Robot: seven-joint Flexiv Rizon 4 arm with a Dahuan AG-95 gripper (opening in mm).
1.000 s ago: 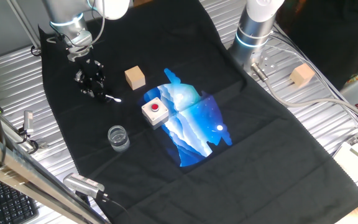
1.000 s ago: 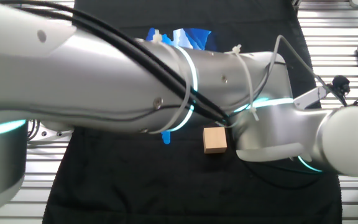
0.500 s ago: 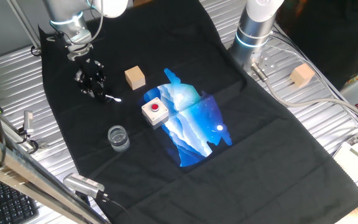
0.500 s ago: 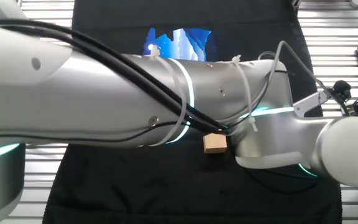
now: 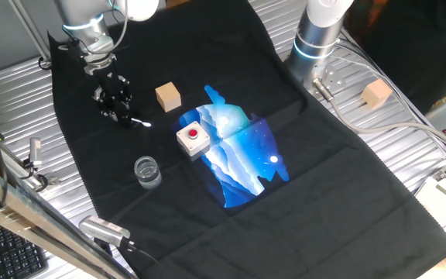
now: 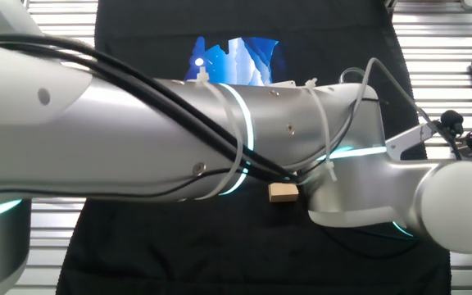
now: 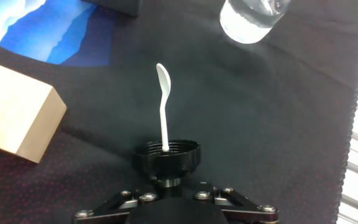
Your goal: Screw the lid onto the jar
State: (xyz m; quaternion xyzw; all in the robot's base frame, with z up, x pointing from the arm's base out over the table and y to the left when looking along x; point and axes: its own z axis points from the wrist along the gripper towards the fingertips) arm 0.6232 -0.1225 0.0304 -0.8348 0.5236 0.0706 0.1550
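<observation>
In the hand view the black lid (image 7: 166, 157) is held in my gripper (image 7: 166, 182), threaded rim showing. A white plastic spoon (image 7: 162, 106) has its handle end inside the lid and points away toward the jar (image 7: 252, 18). The clear jar (image 5: 147, 172) stands upright on the black cloth, in front of my gripper (image 5: 117, 108) in one fixed view. My gripper is low over the cloth at the back left. The fingers are partly closed, holding the lid. The lid is hidden in both fixed views.
A tan wooden cube (image 5: 168, 97) lies right of the gripper, also seen in the hand view (image 7: 14, 118). A white box with a red button (image 5: 193, 138) sits on the blue print. A second arm's base (image 5: 320, 31) and another cube (image 5: 377, 93) are at the back right. My arm (image 6: 220, 156) fills the other fixed view.
In the other fixed view my arm has shifted, covering more of the wooden cube and uncovering more of the blue print. The gripper, lid, spoon and jar have not visibly moved.
</observation>
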